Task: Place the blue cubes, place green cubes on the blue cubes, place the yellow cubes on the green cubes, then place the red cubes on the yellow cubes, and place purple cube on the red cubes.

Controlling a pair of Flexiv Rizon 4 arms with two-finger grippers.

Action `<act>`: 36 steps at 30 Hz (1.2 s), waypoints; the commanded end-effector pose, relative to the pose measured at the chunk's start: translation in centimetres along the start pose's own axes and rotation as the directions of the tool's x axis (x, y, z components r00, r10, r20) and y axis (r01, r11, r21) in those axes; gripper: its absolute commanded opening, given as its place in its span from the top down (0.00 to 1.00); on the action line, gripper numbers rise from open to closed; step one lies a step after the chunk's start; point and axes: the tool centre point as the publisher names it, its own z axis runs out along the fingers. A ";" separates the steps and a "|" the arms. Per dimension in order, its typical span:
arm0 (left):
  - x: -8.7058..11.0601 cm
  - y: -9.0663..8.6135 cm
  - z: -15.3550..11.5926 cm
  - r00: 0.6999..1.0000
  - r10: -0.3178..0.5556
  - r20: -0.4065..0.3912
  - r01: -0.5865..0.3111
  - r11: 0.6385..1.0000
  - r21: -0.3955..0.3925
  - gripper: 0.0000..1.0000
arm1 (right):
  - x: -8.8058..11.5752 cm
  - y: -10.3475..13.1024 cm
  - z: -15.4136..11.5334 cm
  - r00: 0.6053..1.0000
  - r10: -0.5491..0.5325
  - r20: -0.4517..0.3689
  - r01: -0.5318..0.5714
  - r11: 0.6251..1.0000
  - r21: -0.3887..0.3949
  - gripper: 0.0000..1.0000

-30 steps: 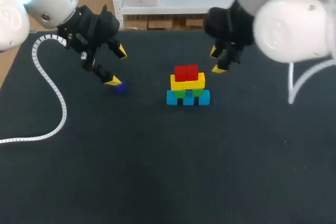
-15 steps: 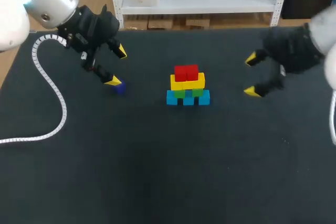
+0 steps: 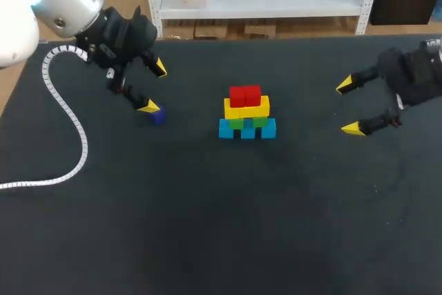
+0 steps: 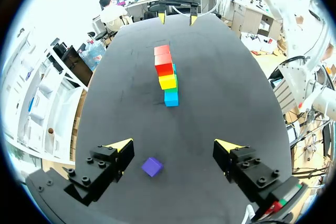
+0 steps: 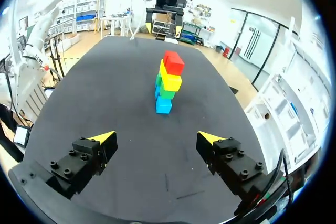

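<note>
A cube stack stands mid-table: blue cubes [image 3: 247,129] at the base, green cubes [image 3: 247,122] on them, yellow cubes [image 3: 246,108] above, red cubes [image 3: 245,95] on top. The stack also shows in the left wrist view [image 4: 167,74] and the right wrist view [image 5: 168,81]. A purple cube [image 3: 157,115] lies on the mat left of the stack. My left gripper [image 3: 153,88] hangs open over the purple cube [image 4: 152,166], which lies well below its fingers. My right gripper [image 3: 349,106] is open and empty, well to the right of the stack.
A white ribbed cable [image 3: 69,119] curls across the black mat [image 3: 221,226] at the left.
My right arm has swung away from the stack to the right side of the table, fingers spread wider. The left arm and the purple cube have not moved.
</note>
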 end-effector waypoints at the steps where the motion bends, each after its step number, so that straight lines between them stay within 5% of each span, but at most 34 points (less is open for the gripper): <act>1: 0.1 0.1 0.0 1.000 0.003 0.002 -0.003 1.000 0.001 0.00 | 0.2 -0.3 0.0 0.999 -0.001 0.043 0.001 1.000 -0.008 0.00; 3: 0.1 0.1 0.0 1.000 0.003 0.002 -0.003 1.000 0.001 0.00 | 0.2 -0.3 0.0 0.999 -0.001 0.043 0.001 1.000 -0.008 0.00; 7: 1.2 0.5 0.9 0.984 0.175 -0.025 -0.174 0.984 0.028 0.00 | 0.2 -0.3 0.0 0.999 -0.001 0.043 0.001 1.000 -0.008 0.00; 13: 2.8 2.1 2.7 0.915 0.386 -0.116 -0.369 0.918 0.146 0.00 | 0.2 -0.3 0.0 0.999 -0.001 0.043 0.001 1.000 -0.008 0.00; 20: 4.5 4.0 4.9 0.881 0.442 -0.171 -0.409 0.891 0.199 0.00 | 0.2 -0.3 0.0 0.999 -0.001 0.043 0.001 1.000 -0.008 0.00; 36: 7.6 5.1 6.6 0.857 0.487 -0.167 -0.443 0.863 0.244 0.00 | 0.2 -0.3 0.0 0.999 -0.001 0.043 0.001 1.000 -0.008 0.00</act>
